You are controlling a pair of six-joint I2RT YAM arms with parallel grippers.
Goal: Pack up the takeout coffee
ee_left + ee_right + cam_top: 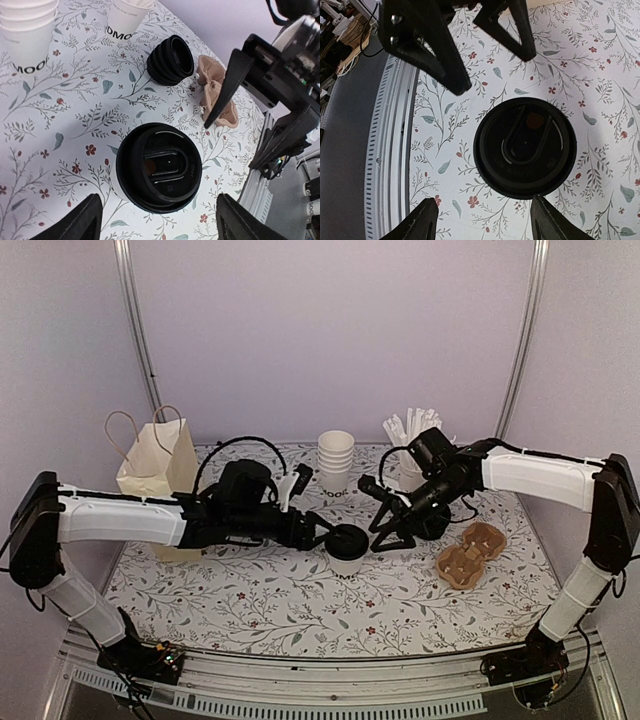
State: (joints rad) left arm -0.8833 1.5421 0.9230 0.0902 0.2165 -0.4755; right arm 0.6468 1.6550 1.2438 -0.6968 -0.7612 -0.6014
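Hanging low over the flower-printed table (pixel 250 605), the left gripper (pixel 157 220) is showing its two black fingers spread wide, one on either side of the small white paper cup with a round black plastic lid (pixel 159 167) — neither finger appears to be touching it. That cup is standing upright near the middle of the table, its lid on. The right gripper (pixel 484 202) is hovering just beside the cup on the opposite side, its jaws also standing wide and gripping nothing.

To the right of the cup, a brown moulded-pulp cup carrier (pixel 470 552) is lying flat. Beyond the cup, a short stack of black plastic lids (pixel 171 59) is sitting on the table. Farther back, a stack of lidless white paper cups (pixel 336 462) and a white paper cup of white straws (pixel 412 468) are standing near the wall — and a tall cream paper bag with loop handles (pixel 160 462) is standing at the far left.
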